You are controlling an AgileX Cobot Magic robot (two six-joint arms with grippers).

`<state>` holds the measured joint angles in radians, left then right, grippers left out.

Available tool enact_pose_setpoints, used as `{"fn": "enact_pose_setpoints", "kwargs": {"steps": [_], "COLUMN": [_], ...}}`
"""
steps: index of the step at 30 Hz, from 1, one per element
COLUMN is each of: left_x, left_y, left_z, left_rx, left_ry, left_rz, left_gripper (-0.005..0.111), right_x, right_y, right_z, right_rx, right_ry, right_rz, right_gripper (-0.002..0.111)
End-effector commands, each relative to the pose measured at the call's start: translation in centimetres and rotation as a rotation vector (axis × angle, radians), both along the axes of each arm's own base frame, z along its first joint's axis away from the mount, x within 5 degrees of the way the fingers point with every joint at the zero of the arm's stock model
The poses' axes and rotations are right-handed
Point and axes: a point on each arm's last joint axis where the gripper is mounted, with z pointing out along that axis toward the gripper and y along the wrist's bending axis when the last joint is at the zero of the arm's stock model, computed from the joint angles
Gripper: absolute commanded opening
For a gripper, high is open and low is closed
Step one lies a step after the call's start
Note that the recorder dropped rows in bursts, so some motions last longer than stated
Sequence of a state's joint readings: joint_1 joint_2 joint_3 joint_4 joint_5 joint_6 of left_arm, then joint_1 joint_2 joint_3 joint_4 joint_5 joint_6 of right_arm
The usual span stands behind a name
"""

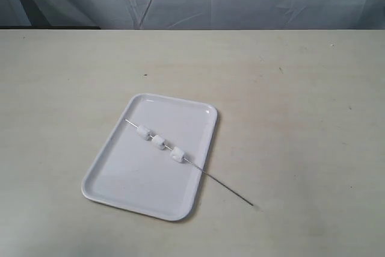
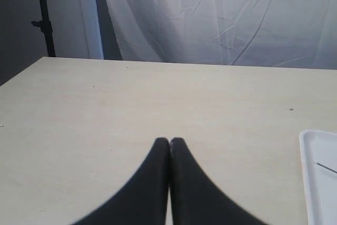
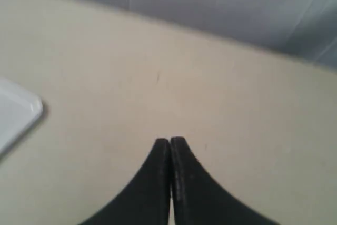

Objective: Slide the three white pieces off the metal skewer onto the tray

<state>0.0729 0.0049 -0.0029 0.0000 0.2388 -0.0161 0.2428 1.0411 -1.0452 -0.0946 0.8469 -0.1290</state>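
Opening step, nothing off yet: the three small white marshmallow-like pieces [image 1: 159, 142] sit threaded in a row on the thin silver metal skewer [image 1: 224, 186]. It lies diagonally across the flat white rectangular plastic tray [image 1: 120, 176], bare end poking past the rim over the pale table [image 1: 301, 118]. Left gripper [image 2: 169, 142] is clenched, fingertips pressed together, gripping nothing, over bare table beside the tray. Right gripper [image 3: 169, 140] is the same (empty too). Next, I'd say, one claw must spread and pinch that overhanging end.
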Motion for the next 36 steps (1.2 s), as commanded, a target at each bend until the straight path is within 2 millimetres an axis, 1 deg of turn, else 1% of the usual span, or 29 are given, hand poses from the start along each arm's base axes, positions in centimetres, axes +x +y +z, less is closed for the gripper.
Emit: {"fn": "enact_pose_setpoints", "kwargs": {"steps": [1, 3, 4, 6, 7, 8, 9, 10, 12, 15, 17, 20, 22, 27, 31, 33, 36], "left_x": [0.0, 0.0, 0.0, 0.0, 0.0, 0.0, 0.0, 0.0, 0.0, 0.0, 0.0, 0.0, 0.0, 0.0, 0.0, 0.0, 0.0], "left_y": [0.0, 0.0, 0.0, 0.0, 0.0, 0.0, 0.0, 0.0, 0.0, 0.0, 0.0, 0.0, 0.0, 0.0, 0.0, 0.0, 0.0], "left_z": [-0.1, -0.1, -0.1, -0.1, -0.1, -0.1, -0.1, -0.1, -0.1, -0.1, -0.1, -0.1, -0.1, -0.1, -0.1, -0.1, -0.1], "left_rx": [-0.008, -0.008, -0.008, -0.008, -0.008, -0.008, -0.008, -0.008, -0.008, -0.008, -0.008, -0.008, -0.008, -0.008, -0.008, -0.002, -0.002], "left_ry": [-0.001, -0.001, -0.001, -0.001, -0.001, -0.001, -0.001, -0.001, -0.001, -0.001, -0.001, -0.001, -0.001, -0.001, -0.001, -0.003, -0.003], "left_rz": [0.004, 0.004, 0.004, 0.004, 0.004, 0.004, 0.004, 0.004, 0.004, 0.004, 0.004, 0.004, 0.004, 0.004, 0.004, 0.005, 0.005], "left_gripper": [0.0, 0.0, 0.0, 0.0, 0.0, 0.0, 0.0, 0.0, 0.0, 0.0, 0.0, 0.0, 0.0, 0.0, 0.0, 0.0, 0.0], "right_x": [4.8, 5.9, 6.4, 6.9, 7.2, 7.3, 7.3, 7.3, 7.1, 6.5, 6.1, 5.3, 4.8, 4.4, 4.3, 4.2, 4.0], "right_y": [4.2, 5.9, 6.8, 7.9, 8.6, 9.2, 9.8, 10.7, 12.2, 14.5, 15.8, 17.7, 18.6, 19.3, 19.4, 19.4, 19.3], "right_z": [-6.5, -9.2, -10.9, -12.9, -14.3, -15.1, -16.1, -17.0, -18.2, -19.6, -20.2, -21.0, -21.7, -24.1, -26.0, -26.9, -27.8], "right_rx": [-0.049, -0.074, -0.103, -0.134, -0.147, -0.144, -0.151, -0.142, -0.119, -0.116, -0.112, -0.1, -0.118, -0.16, -0.178, -0.184, -0.187], "right_ry": [0.376, 0.472, 0.533, 0.596, 0.64, 0.666, 0.694, 0.714, 0.736, 0.725, 0.718, 0.704, 0.701, 0.752, 0.807, 0.838, 0.885], "right_rz": [0.06, 0.095, 0.121, 0.146, 0.16, 0.184, 0.212, 0.248, 0.297, 0.393, 0.452, 0.525, 0.553, 0.572, 0.559, 0.552, 0.542], "right_gripper": [0.012, 0.032, 0.051, 0.078, 0.093, 0.099, 0.102, 0.101, 0.095, 0.079, 0.072, 0.073, 0.073, 0.072, 0.066, 0.059, 0.04]}}
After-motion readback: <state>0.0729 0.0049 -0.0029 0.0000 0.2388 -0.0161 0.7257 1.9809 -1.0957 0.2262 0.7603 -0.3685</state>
